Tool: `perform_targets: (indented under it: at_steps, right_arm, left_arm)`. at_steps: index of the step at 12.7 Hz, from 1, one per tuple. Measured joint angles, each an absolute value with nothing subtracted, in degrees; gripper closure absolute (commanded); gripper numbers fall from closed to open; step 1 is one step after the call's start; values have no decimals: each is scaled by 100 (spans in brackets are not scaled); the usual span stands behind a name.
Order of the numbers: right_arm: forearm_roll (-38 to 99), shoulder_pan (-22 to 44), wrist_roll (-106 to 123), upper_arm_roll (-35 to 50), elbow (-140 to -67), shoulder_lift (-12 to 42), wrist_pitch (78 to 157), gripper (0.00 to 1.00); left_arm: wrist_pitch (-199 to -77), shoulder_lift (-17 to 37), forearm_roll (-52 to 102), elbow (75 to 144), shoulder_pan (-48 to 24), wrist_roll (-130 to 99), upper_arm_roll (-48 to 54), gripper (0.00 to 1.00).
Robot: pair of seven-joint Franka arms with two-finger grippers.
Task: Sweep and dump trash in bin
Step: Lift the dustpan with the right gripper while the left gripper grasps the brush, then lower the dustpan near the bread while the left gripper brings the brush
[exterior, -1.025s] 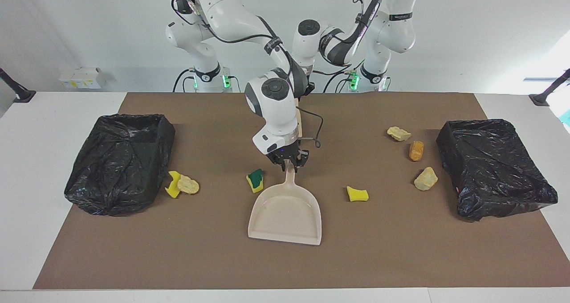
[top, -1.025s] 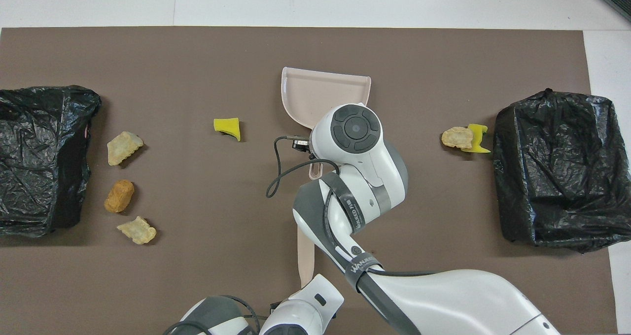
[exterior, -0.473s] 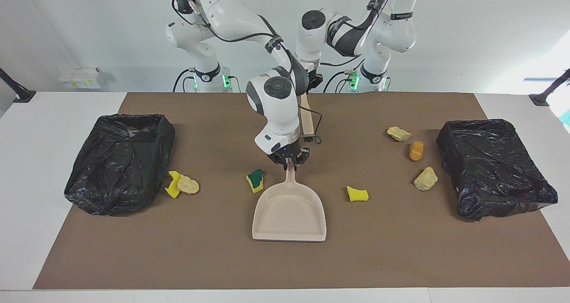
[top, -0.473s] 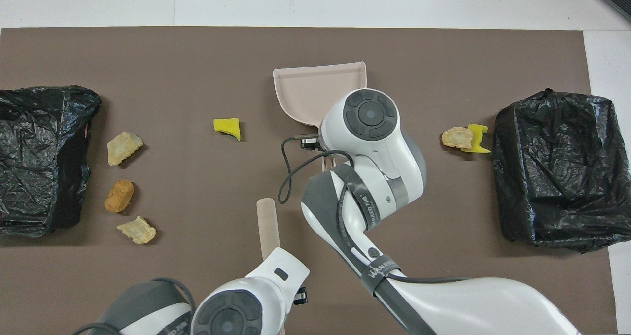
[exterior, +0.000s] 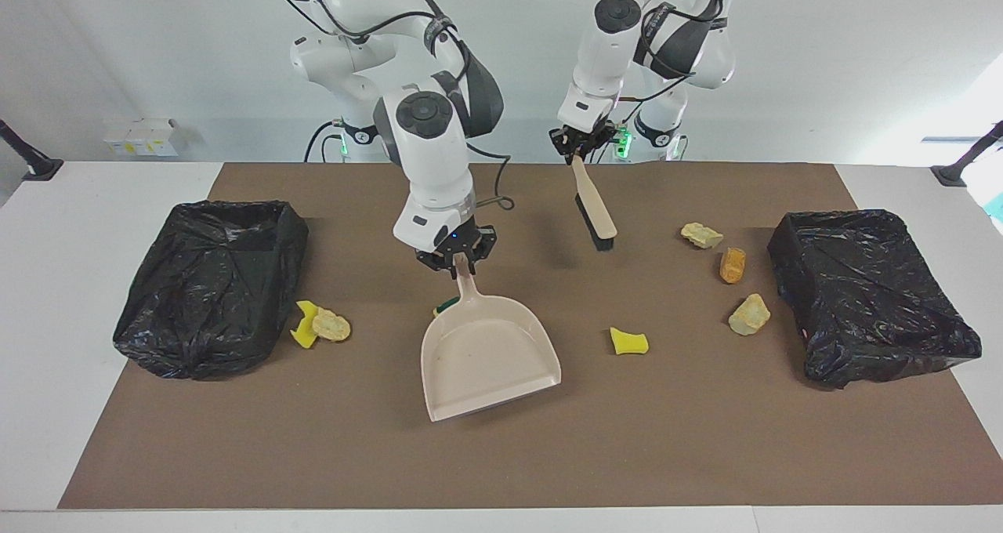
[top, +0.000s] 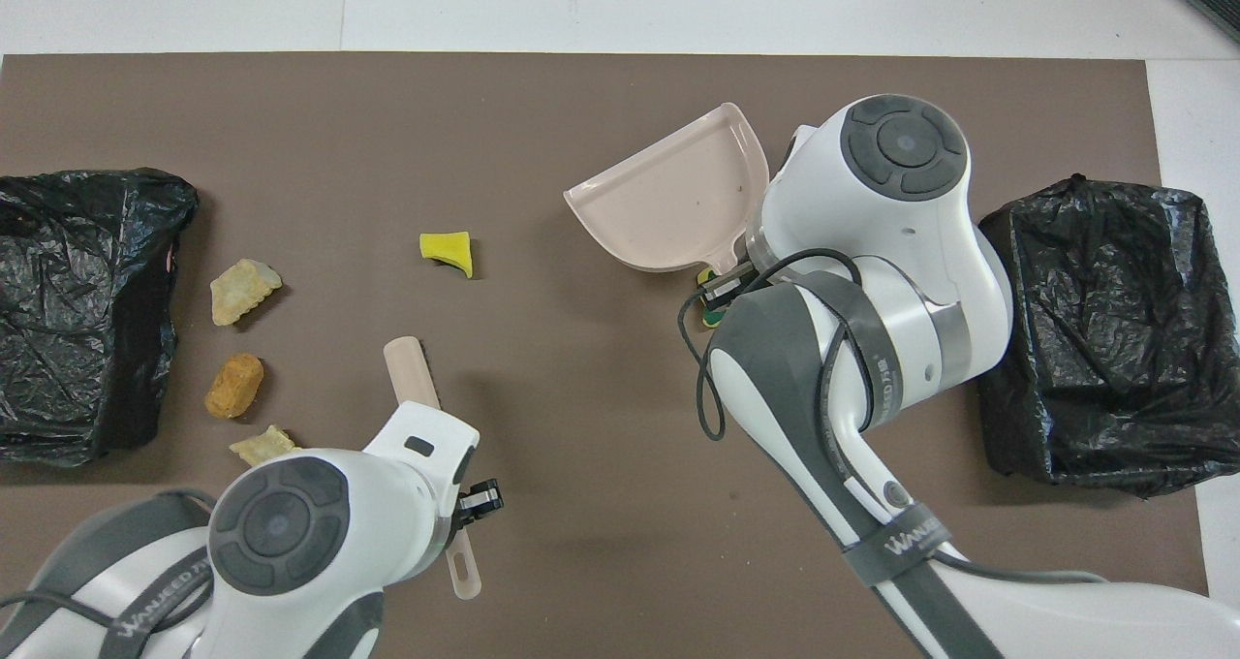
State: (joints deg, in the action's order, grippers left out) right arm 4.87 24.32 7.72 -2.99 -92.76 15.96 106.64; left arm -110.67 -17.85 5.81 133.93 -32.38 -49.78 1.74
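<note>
My right gripper [exterior: 457, 260] is shut on the handle of the beige dustpan [exterior: 486, 357], which hangs tilted over the middle of the mat and covers most of a green-and-yellow sponge [exterior: 445, 307]. My left gripper [exterior: 577, 150] is shut on the beige brush [exterior: 594, 212], held up with its black bristles down. The trash lies scattered: a yellow sponge bit [exterior: 629, 342], three bread-like chunks [exterior: 733, 265] toward the left arm's end, and a yellow bit with a chunk [exterior: 331, 326] toward the right arm's end. In the overhead view the dustpan [top: 673, 203] and brush [top: 412, 368] show beside the arms.
Two bins lined with black bags stand on the brown mat, one [exterior: 211, 286] at the right arm's end and one [exterior: 870, 294] at the left arm's end. White table [exterior: 117, 188] borders the mat on three sides.
The right gripper has lifted the dustpan and swung it toward the right arm's end, over the green sponge. The left gripper has raised the brush and carried it toward the left arm's end.
</note>
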Motion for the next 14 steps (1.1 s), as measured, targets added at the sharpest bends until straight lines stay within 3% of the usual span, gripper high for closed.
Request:
perform_targets:
  at_steps: [7,14]
  right_arm:
    - [-310,2265,3501,-256,-9370,1523,9689,100]
    - [-1118,2589,4580,-209,-9664,1516,9752,100]
  left_arm:
    - [-11177,-1473,333,13195,-2515,-4936,179,100]
    - [-11142,-1199,-245,13095,-2409,-4862,182,100]
